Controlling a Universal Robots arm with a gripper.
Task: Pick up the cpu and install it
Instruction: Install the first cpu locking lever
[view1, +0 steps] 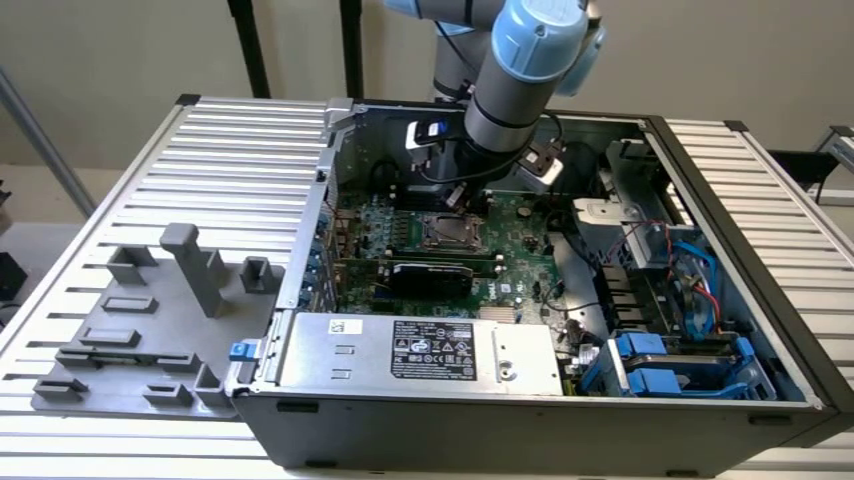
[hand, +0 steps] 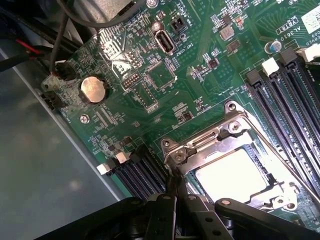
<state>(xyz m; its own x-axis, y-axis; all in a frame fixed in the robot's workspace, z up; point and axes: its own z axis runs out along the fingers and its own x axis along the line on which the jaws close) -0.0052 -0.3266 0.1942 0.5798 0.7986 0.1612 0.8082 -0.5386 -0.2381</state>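
Cpu (hand: 234, 170) seated in the motherboard socket (hand: 230, 150).
The pincer (hand: 175, 192) hung just over the socket's metal frame corner, fingers closed together and holding nothing, inside the open computer case (view1: 747, 330).

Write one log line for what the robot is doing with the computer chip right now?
gripper: at socket frame corner | cpu: silver top showing, seated inside socket | motherboard: in open case
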